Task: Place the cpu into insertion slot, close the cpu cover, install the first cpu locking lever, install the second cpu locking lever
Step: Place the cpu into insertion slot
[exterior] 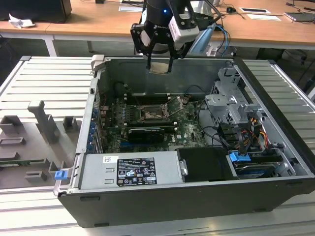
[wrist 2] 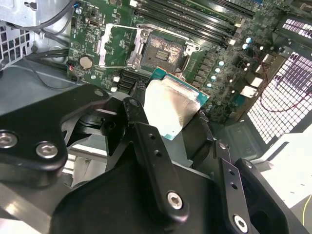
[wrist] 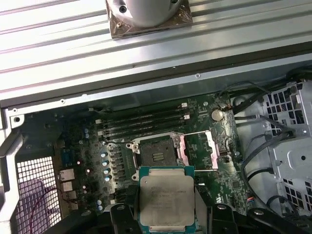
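Silvery-beige metal is glinting high above the insertion slot (exterior: 148, 114), where the gripper (exterior: 158, 69) is hanging with its two black fingers clamped on opposite edges of the cpu (wrist: 166, 197), holding it face up and well apart from the board. Off to the exterior view's left of the slot, grey fixture blocks (exterior: 47, 123) are sitting on the slatted table (exterior: 44, 73), outside the open computer case (exterior: 78, 194). Close beside the slot, long black memory slots (wrist: 141, 124) are running along one side of it. The slot itself is lying bare, its dark square showing in both wrist views, and the cpu cover (wrist: 197, 150) is lying swung open just beside it. Farther to the exterior view's right of the slot, a grey drive cage (exterior: 231, 105) and loose cables are crowding the case. To my eye the danger is sitting in the lowering: if the chip is coming down tilted or turned against the slot's rim, a corner could be catching and harming the contacts, and with so slim a grip on its edges it could be slipping free. The open cover is also leaving little room for the fingers on that side.
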`<state>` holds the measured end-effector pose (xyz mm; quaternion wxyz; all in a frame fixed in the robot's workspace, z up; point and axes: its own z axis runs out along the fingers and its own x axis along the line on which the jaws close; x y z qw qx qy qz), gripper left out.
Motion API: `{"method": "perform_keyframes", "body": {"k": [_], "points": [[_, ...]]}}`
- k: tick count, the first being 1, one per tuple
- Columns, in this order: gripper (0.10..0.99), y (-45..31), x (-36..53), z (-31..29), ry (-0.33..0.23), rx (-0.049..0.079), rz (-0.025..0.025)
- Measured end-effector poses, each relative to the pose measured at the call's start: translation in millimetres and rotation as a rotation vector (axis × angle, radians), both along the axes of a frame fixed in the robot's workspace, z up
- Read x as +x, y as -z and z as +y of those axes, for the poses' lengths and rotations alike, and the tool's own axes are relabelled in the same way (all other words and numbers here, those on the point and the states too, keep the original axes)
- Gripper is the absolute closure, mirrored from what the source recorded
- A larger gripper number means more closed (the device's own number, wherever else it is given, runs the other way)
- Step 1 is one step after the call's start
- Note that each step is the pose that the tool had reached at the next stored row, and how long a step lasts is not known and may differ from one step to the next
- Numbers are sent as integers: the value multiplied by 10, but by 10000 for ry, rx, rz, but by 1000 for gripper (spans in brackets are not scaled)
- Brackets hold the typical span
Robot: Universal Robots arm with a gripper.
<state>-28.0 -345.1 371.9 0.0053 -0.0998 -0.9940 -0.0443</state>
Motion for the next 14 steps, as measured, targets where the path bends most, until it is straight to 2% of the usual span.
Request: {"method": "perform_keyframes", "body": {"k": [14], "points": [[541, 3, 0, 0, 773, -1, 0]]}}
